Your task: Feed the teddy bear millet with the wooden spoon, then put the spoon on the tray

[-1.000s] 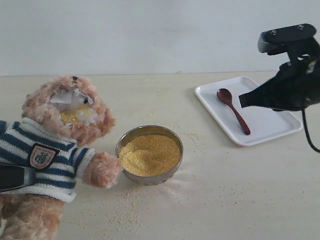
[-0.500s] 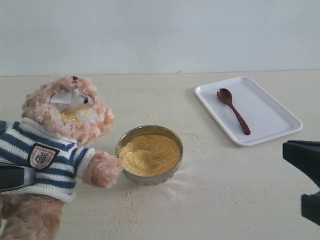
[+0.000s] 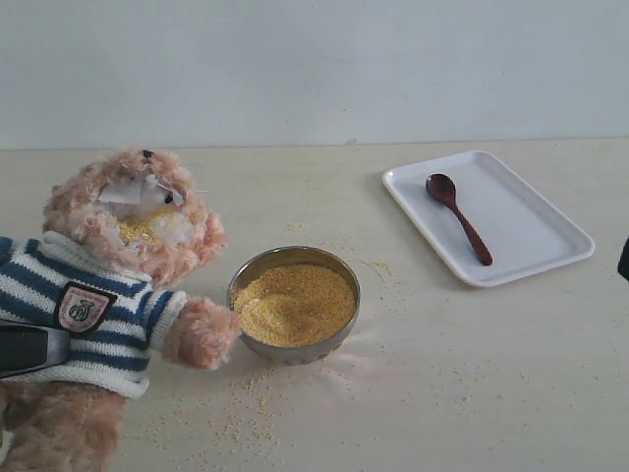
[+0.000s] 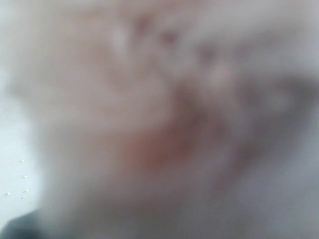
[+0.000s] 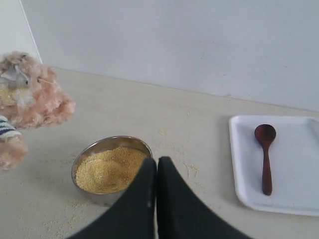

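The teddy bear (image 3: pixel 128 246) leans at the left in its striped sweater, with millet grains on its white muzzle. Across its belly lies my left gripper's dark finger (image 3: pixel 29 349), closed on the bear; the left wrist view shows only blurred fur. More millet (image 3: pixel 295 300) fills the metal bowl (image 3: pixel 295 352) beside the bear's paw. The wooden spoon (image 3: pixel 460 221) lies free on the white tray (image 3: pixel 531 221) at the right. My right gripper (image 5: pixel 156 162) is shut and empty, hanging above the table on the near side of the bowl (image 5: pixel 89 149), apart from the spoon (image 5: pixel 266 159).
Loose grains (image 3: pixel 246 413) are scattered on the beige table around and in front of the bowl. A pale wall runs behind the table. Only a dark sliver of the right arm (image 3: pixel 625 259) shows at the exterior view's right edge.
The right arm has risen from above the tray and drawn back almost out of the exterior view at the right. Spoon, bowl, bear and left gripper have not moved.
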Controlling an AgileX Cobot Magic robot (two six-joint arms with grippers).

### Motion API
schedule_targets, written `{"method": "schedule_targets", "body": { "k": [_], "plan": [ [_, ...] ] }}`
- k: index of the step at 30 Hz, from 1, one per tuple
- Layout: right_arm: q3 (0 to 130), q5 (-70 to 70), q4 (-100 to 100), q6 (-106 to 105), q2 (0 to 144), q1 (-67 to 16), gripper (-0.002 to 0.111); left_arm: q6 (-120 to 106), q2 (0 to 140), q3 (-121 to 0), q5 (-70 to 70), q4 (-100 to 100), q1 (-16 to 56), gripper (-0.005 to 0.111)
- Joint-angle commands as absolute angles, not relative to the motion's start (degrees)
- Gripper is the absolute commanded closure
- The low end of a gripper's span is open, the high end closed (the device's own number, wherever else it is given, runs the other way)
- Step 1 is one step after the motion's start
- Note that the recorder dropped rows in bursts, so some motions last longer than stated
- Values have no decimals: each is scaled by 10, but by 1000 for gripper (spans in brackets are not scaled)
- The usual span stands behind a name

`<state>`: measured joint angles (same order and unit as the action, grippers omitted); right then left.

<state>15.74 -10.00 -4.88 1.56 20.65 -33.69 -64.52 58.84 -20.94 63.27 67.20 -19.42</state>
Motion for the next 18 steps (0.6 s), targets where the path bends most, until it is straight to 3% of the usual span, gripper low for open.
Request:
{"method": "schedule_targets", "body": {
  "k": [1, 5, 8, 18],
  "plan": [
    [132, -93, -43, -5, 178, -310, 108, -647, 584, -208, 641, 684, -194, 102],
    [64, -94, -55, 0, 89, -179, 108, -647, 584, -208, 641, 684, -194, 102],
    [30, -97, -55, 0, 20, -127, 108, -647, 584, -208, 641, 684, -194, 102],
    [0, -111, -54, -38, 0, -116, 108, -647, 584, -208, 641, 684, -194, 102]
  ]
}}
